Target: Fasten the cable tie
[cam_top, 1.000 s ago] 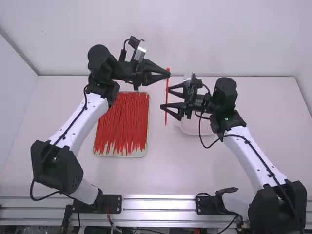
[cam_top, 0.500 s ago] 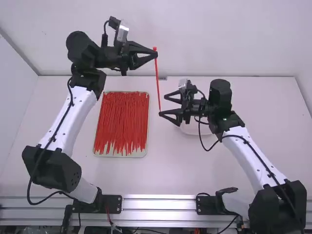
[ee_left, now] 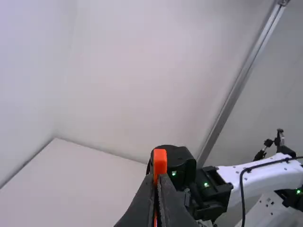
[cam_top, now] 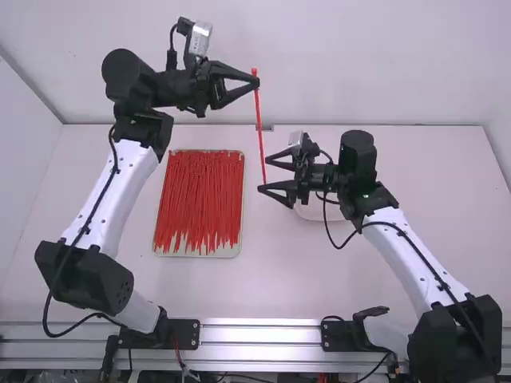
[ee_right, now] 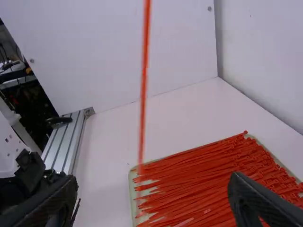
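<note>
Cable tie (cam_top: 259, 128) hangs upright above the table, its head clenched in the left claw (cam_top: 252, 78) and its tail between the right claw's (cam_top: 264, 172) spread fingers. Likely step: catching the tail. Next, pinch it and let go of the head. Open air surrounds both; the tray (cam_top: 196, 254) of spare ties lies below, nearby.

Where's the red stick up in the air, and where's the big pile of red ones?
held cable tie (cam_top: 259, 132), high view, middle of its strap.
pile of cable ties (cam_top: 200, 201), high view, middle of the pile.
</note>
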